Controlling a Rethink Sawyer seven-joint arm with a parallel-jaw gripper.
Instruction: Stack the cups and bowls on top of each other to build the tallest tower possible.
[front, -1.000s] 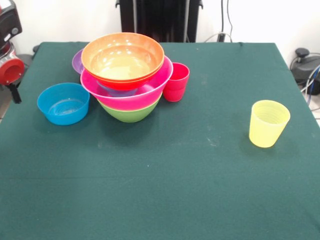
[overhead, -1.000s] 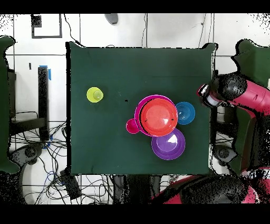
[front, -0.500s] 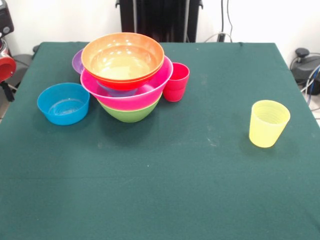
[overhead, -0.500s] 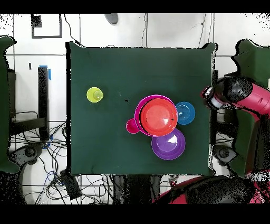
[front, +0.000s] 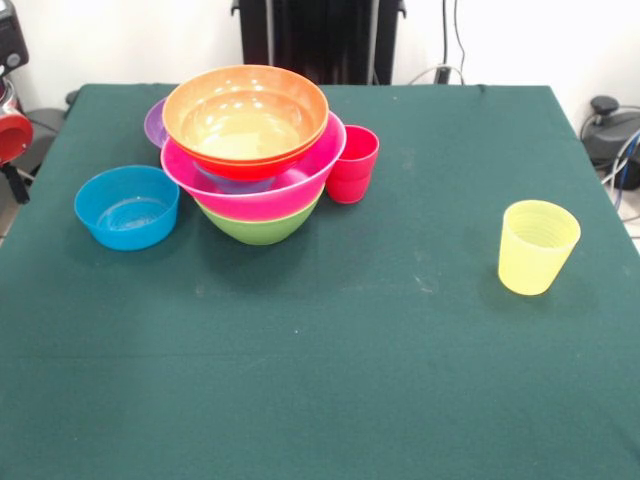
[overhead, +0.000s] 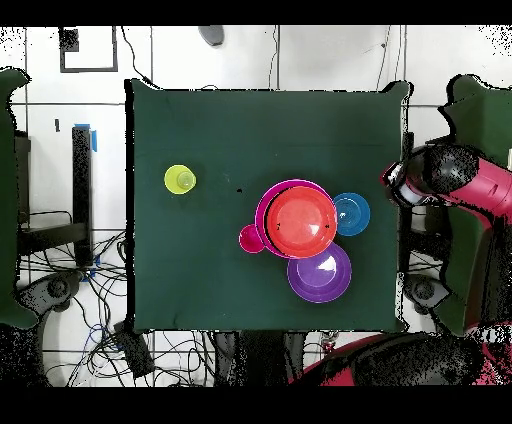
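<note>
tool (overhead: 400, 184): off worktop (overhead: 200, 130) edge, I can't tell grip state
nearest: blue bowl (overhead: 351, 213), beside tower (overhead: 297, 220)
yellow cup (overhead: 180, 180): far side

A dark green cloth (front: 350, 380) covers the table; cables (overhead: 110, 330) lie around it.

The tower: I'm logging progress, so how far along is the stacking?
Done: the tower stands with the green bowl at the bottom, the pink bowl in it and an orange bowl on top. In hand: nothing; the arm is off the table's edge. Left: the blue bowl, purple bowl, red cup and yellow cup stand loose on the table.
</note>
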